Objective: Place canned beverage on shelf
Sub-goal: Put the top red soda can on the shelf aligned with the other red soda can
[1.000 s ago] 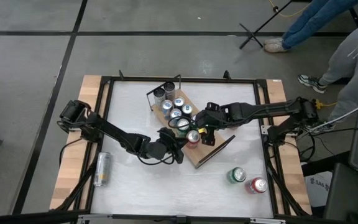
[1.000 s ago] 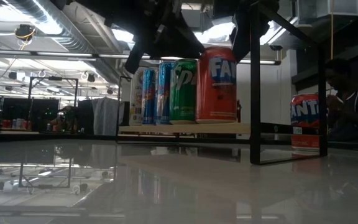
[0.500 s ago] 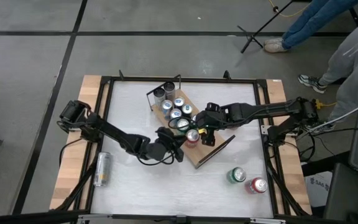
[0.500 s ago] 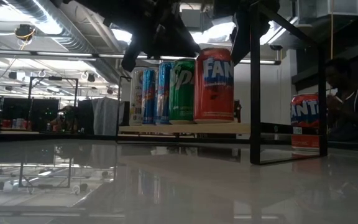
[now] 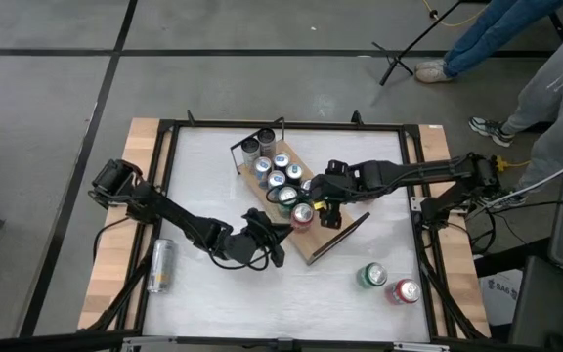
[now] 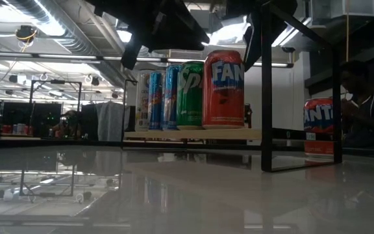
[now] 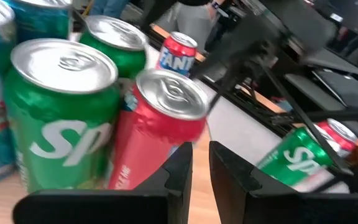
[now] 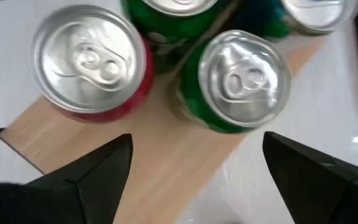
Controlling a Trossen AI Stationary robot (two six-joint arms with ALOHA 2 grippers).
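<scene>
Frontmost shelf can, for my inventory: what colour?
Red can, with white lettering; low view shows it best.

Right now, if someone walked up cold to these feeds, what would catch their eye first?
Probably the cluster of upright cans packed on the wooden shelf mid-table, with the red can nearest its free end. Both grippers crowd it: the right gripper open above the red can, the left gripper shut beside the shelf. A silver can lies alone at the left edge.

Shelf (image 8: 166, 155) cut off at edges, left pincer (image 5: 280, 252) tips visible
</scene>
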